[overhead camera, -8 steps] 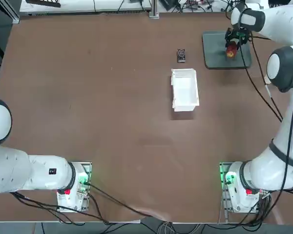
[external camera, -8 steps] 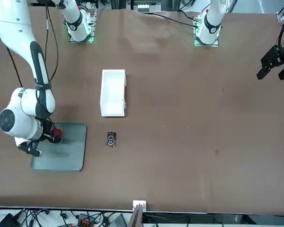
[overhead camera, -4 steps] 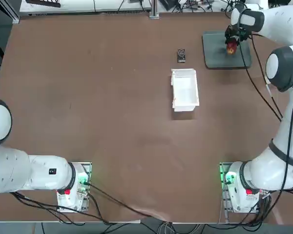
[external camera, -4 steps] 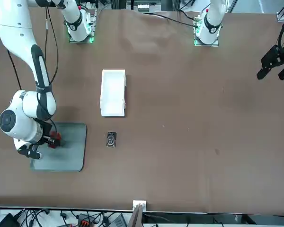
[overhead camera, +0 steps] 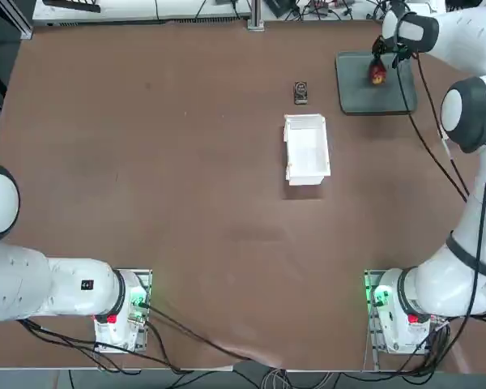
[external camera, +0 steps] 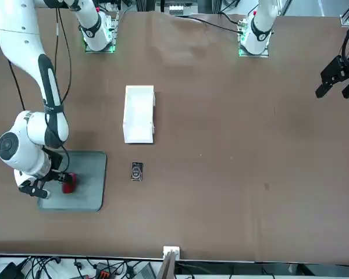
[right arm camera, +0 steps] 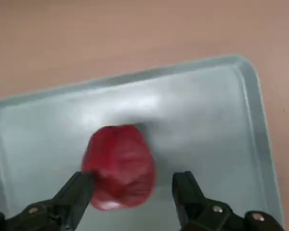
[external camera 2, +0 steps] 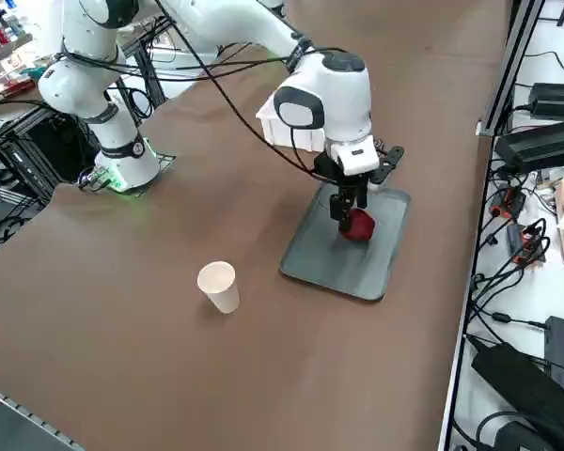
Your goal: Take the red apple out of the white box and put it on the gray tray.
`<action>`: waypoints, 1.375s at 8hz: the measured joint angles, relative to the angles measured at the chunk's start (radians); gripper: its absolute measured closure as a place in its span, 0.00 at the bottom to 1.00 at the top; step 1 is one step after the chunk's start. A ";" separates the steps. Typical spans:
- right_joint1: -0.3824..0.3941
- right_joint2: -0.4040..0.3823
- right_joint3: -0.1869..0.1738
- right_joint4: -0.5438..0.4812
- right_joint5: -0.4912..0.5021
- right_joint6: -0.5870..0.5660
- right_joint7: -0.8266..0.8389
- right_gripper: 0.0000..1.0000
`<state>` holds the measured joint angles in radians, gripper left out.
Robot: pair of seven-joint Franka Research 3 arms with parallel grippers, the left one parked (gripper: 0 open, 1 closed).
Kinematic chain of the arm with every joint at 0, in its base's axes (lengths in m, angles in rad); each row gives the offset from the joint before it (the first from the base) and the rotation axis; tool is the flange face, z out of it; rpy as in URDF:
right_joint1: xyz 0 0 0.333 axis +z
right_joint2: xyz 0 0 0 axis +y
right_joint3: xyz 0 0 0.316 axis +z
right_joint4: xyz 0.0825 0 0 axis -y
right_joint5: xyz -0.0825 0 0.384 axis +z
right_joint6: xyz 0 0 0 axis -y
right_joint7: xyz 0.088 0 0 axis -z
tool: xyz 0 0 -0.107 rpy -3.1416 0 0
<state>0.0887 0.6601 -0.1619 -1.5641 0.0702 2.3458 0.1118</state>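
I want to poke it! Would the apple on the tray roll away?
Probably a little: the apple looks round, and the open right gripper isn't holding it. The tray looks smooth, but its raised rim might stop it.

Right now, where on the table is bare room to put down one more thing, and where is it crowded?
Bare brown table runs wide beside the white box, toward the parked arm. Crowded: the gray tray corner, where the open right hand hangs over the red apple, and the gap between box and small dark object.
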 joint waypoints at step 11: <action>-0.012 -0.590 -0.025 0.052 -0.001 -0.705 -0.001 0.00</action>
<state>0.0762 0.0697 -0.1871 -1.5124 0.0690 1.6406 0.1110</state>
